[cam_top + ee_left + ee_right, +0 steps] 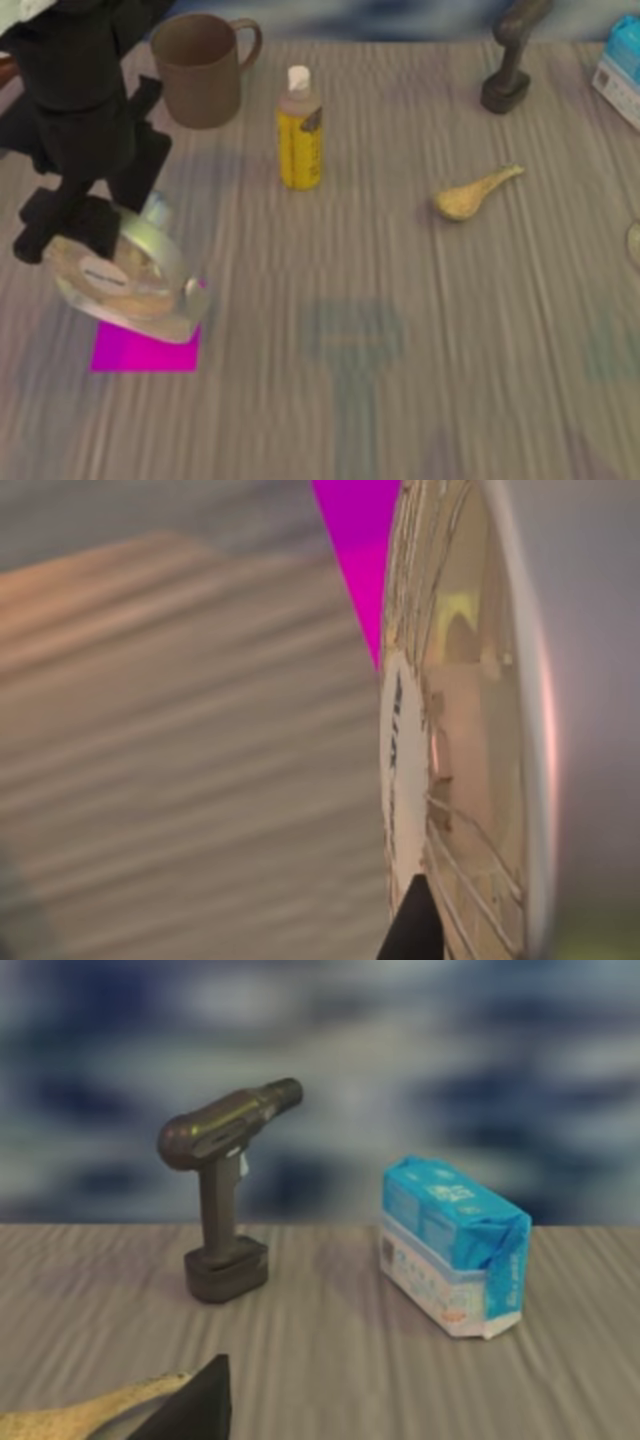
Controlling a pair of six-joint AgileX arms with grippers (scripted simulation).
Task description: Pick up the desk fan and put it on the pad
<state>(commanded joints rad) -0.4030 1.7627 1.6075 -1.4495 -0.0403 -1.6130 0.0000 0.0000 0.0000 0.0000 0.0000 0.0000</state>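
Note:
The desk fan [130, 275], a round silvery disc with a tan speckled face, hangs tilted at the table's left. My left gripper [97, 228] is shut on its far rim. The fan's near edge overlaps the far edge of the flat magenta pad [145, 352]; I cannot tell whether they touch. In the left wrist view the fan [470, 730] fills the right part of the picture beside one dark fingertip [413, 925], with a wedge of the pad [360, 540] beyond it. My right arm is out of the top view; one of its fingertips [205, 1400] shows with nothing held.
A brown mug [198, 68] stands behind the left arm. A yellow bottle [299, 130] is at the middle back. A tan spoon [475, 193], a dark drill [512, 55] and a blue-white packet [622, 65] lie toward the right.

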